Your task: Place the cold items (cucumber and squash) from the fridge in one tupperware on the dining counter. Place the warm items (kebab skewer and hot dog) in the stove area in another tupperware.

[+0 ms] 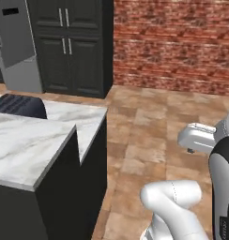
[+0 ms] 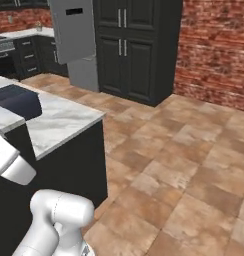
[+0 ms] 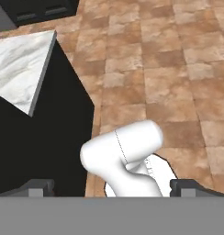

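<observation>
Over tiled floor (image 3: 178,82) | pincer (image 3: 111,188) spread wide, holding nothing | marble counter (image 3: 22,69) corner beside it

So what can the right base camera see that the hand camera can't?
Right base view alone: the upper parts of the grey fridge and tall black cabinets, the red brick wall, a dark blue rounded thing on the counter, and a stove far left. Hand view alone: the open hand, holding nothing. Both: the white marble counter and brown tiled floor.
</observation>
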{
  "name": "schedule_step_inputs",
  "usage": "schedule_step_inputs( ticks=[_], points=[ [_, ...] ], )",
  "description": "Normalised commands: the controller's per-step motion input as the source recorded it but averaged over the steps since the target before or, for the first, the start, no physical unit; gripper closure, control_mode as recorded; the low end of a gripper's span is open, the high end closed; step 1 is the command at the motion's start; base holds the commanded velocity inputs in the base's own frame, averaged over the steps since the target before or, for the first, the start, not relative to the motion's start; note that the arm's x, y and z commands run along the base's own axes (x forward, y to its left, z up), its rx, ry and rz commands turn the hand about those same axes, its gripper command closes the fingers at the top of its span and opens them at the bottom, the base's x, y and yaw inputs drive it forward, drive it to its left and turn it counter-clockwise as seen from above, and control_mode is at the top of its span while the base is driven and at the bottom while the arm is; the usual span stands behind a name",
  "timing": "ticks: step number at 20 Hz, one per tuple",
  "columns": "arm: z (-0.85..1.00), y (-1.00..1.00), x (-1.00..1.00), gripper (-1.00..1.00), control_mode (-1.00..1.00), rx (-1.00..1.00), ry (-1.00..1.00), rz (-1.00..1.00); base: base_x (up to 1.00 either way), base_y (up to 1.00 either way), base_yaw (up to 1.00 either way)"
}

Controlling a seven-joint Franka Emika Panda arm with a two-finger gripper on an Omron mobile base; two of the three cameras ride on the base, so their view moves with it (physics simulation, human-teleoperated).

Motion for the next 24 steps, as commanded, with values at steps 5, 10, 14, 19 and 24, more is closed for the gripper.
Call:
schedule_step_inputs(
  ticks=[5, 10, 14, 19, 24],
  points=[
    [0.00, 0.00, 0.00, -1.00, 1.00, 0.00, 0.00, 0.00, 0.60, -0.77, 0.48],
    [0.00, 0.00, 0.00, -1.00, 1.00, 0.00, 0.00, 0.00, 0.60, -0.78, 0.48],
    [0.00, 0.00, 0.00, -1.00, 1.00, 0.00, 0.00, 0.00, 0.60, -0.78, 0.48],
    [0.00, 0.00, 0.00, -1.00, 1.00, 0.00, 0.00, 0.00, 0.60, -0.77, 0.48],
    [0.00, 0.00, 0.00, -1.00, 1.00, 0.00, 0.00, 0.00, 0.62, -0.78, 0.47]
  ],
)
